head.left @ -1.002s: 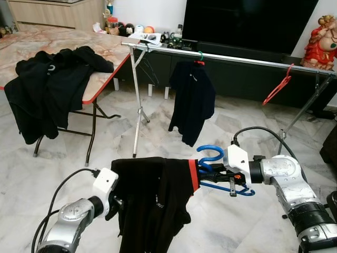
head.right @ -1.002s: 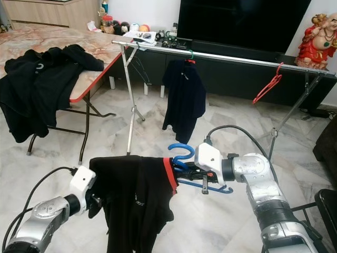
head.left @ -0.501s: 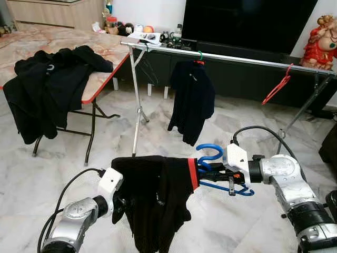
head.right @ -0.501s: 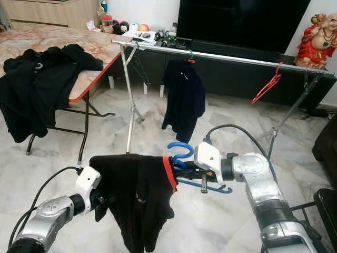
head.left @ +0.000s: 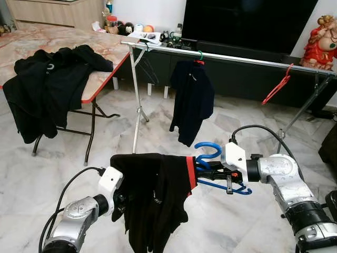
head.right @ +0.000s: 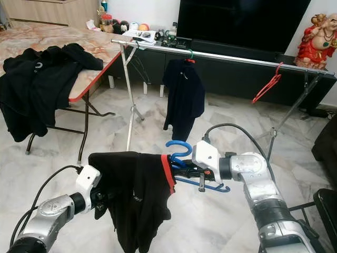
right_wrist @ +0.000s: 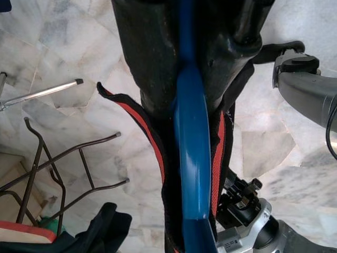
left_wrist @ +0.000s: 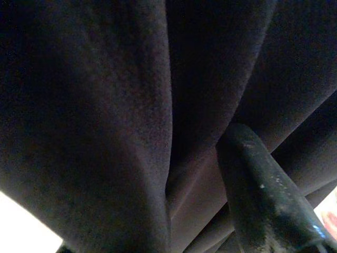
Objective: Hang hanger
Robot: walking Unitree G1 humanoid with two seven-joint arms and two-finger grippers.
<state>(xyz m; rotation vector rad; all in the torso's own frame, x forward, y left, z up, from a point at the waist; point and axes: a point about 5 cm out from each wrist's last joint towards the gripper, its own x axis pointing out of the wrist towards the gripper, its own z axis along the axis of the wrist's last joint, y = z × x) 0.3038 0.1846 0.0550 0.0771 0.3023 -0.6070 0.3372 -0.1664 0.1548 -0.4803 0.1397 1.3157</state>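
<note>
A blue hanger (head.left: pixel 208 149) carries a black shirt (head.left: pixel 156 190) with a red collar, held level in front of me above the marble floor. My right gripper (head.left: pixel 209 171) is shut on the hanger just below its hook; in the right wrist view the blue hanger (right_wrist: pixel 189 158) runs between its fingers into the red collar. My left gripper (head.left: pixel 120 203) is at the shirt's far shoulder, its fingers buried in the cloth but open; in the left wrist view one finger (left_wrist: pixel 263 200) presses against dark folds. The metal rail (head.left: pixel 247 59) stands ahead.
On the rail hang a dark shirt (head.left: pixel 192 100) on a green hanger and a bare red hanger (head.left: pixel 278 87). The rack's leg (head.left: pixel 138 105) stands left of centre. A folding table (head.left: pixel 105 79) with black clothes (head.left: pixel 47 84) is at the left. A TV (head.left: pixel 247 21) is behind.
My left gripper moved slightly inward against the shirt, and the cloth now hangs bunched and longer. The hanger in my right gripper stayed almost in place.
</note>
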